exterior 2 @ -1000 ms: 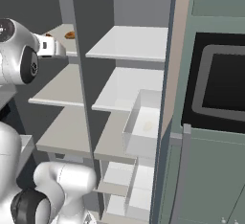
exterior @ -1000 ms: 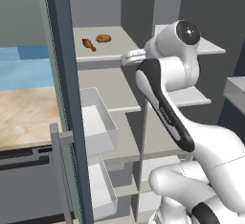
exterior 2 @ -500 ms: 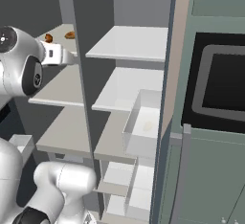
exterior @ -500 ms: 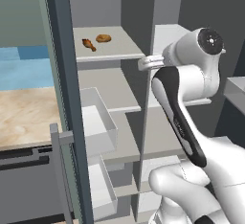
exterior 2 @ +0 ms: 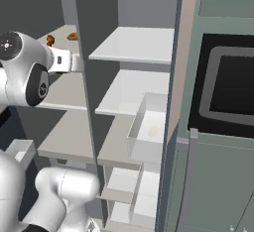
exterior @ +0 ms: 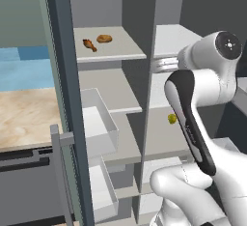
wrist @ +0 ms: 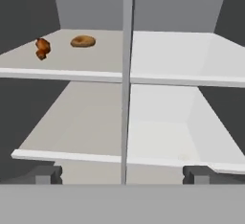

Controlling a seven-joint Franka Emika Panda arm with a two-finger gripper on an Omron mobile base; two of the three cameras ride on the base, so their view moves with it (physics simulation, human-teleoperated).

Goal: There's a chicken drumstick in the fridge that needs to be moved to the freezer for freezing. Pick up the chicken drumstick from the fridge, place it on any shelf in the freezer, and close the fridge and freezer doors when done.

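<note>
Since a second ago, the arm has swung toward the unit's central divider, its hand now level with the upper shelves. Its tool stands wide apart, holding nothing, with one dark fingertip at each side of the hand view. On the fridge's upper shelf lies the chicken drumstick, just beside a golden-brown bun. A yellow-green fruit sits on a lower shelf.

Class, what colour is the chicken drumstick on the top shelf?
Reddish-brown; the chicken drumstick shows best in the hand view.
</note>
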